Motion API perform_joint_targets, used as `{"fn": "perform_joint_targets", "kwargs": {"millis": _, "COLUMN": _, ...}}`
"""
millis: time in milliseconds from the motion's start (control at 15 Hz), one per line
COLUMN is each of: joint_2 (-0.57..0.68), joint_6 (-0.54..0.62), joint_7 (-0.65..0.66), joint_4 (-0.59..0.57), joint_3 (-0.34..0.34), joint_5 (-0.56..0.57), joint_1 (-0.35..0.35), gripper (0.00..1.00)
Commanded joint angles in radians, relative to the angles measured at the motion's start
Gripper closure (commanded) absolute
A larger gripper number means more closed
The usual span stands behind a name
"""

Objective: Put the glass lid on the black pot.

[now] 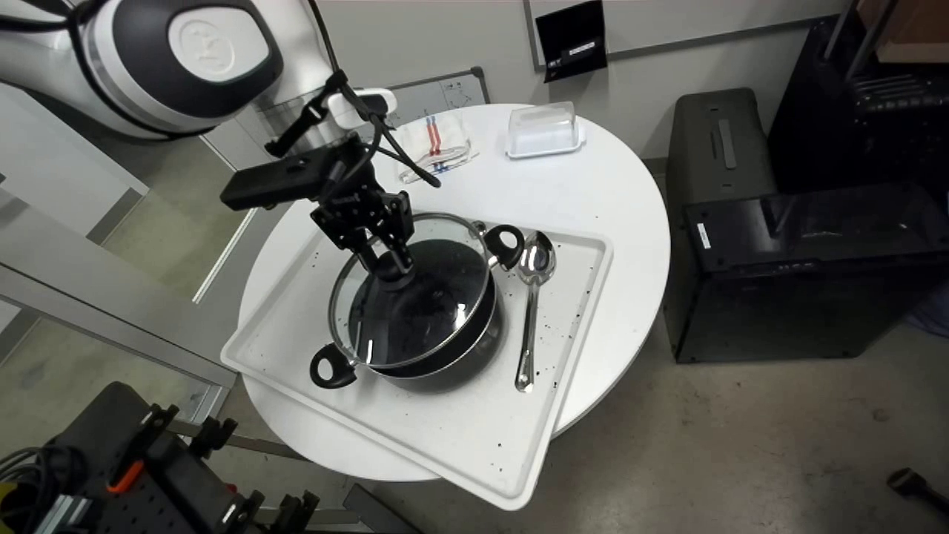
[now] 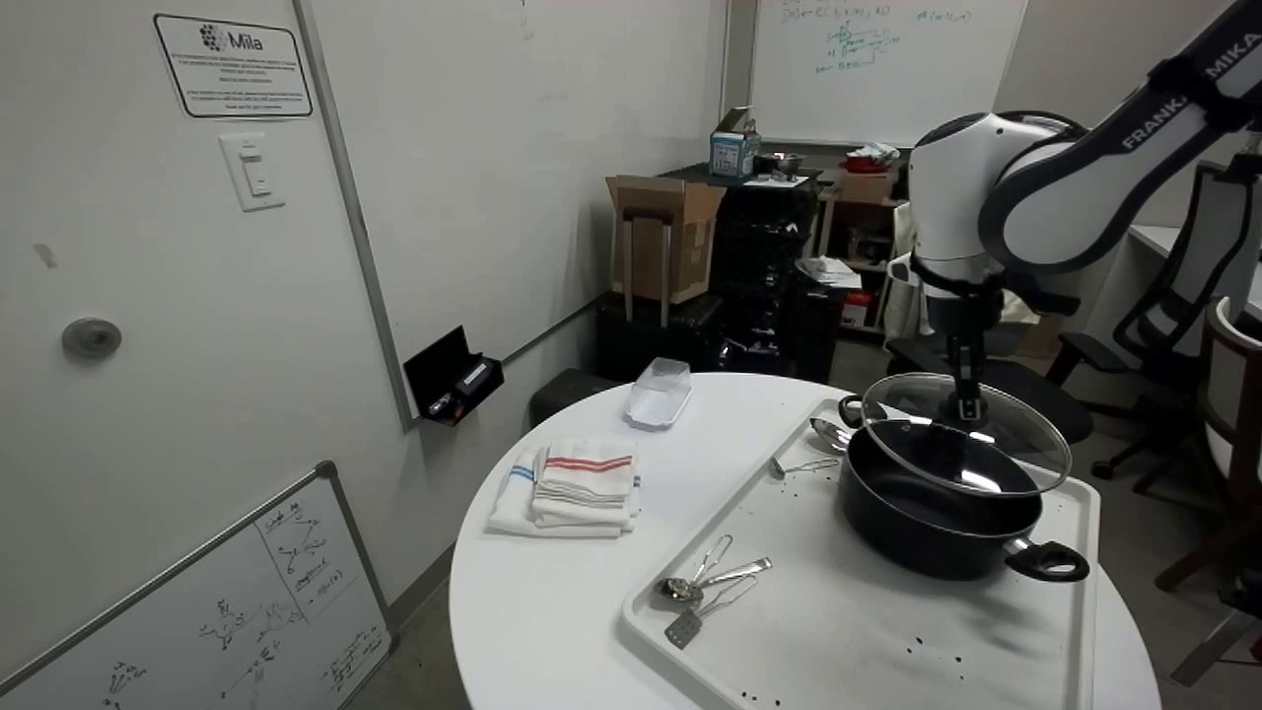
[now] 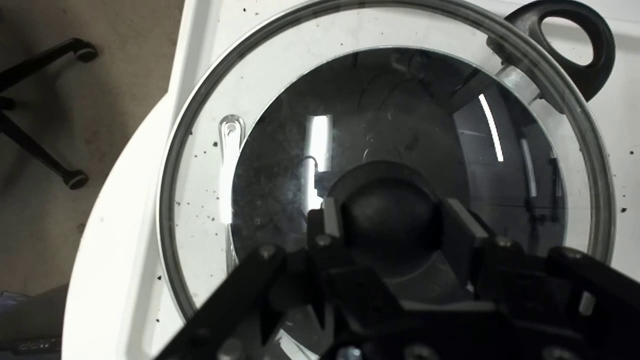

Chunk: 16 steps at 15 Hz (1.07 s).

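The glass lid (image 1: 445, 289) has a metal rim and a dark knob. My gripper (image 1: 389, 265) is shut on that knob, with one finger on each side of it; the wrist view also shows the gripper (image 3: 392, 215) around the knob. In an exterior view the lid (image 2: 1020, 429) hangs tilted above the black pot (image 2: 912, 542), shifted to one side of its opening, with a gap between the rims. The pot (image 1: 463, 363) stands upright on the tray with two black loop handles. In the wrist view the lid (image 3: 400, 90) covers the pot's opening, seen through the glass.
A white tray (image 1: 563, 371) on a round white table (image 1: 630, 222) carries the pot. A metal spoon (image 1: 531, 311) lies beside the pot. Several small utensils (image 2: 700, 592) lie at the tray's edge. Folded towels (image 2: 582, 488) and a clear-lidded dish (image 1: 545, 132) stand on the table.
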<state>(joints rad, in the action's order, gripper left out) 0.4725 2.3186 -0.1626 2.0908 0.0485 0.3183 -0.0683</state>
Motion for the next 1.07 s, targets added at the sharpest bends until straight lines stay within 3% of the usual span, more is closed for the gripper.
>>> {"fn": "perform_joint_targets", "kwargs": {"millis": 0, "joint_2": 0.023, "joint_6": 0.005, "joint_7": -0.016, "joint_4": -0.023, "joint_3": 0.000, "joint_5": -0.031, "joint_1": -0.005, "gripper": 0.75}}
{"fn": "perform_joint_targets", "kwargs": {"millis": 1000, "joint_2": 0.111, "joint_6": 0.103, "joint_7": -0.012, "joint_4": -0.040, "joint_3": -0.005, "joint_5": -0.046, "joint_1": 0.000, "gripper": 0.75}}
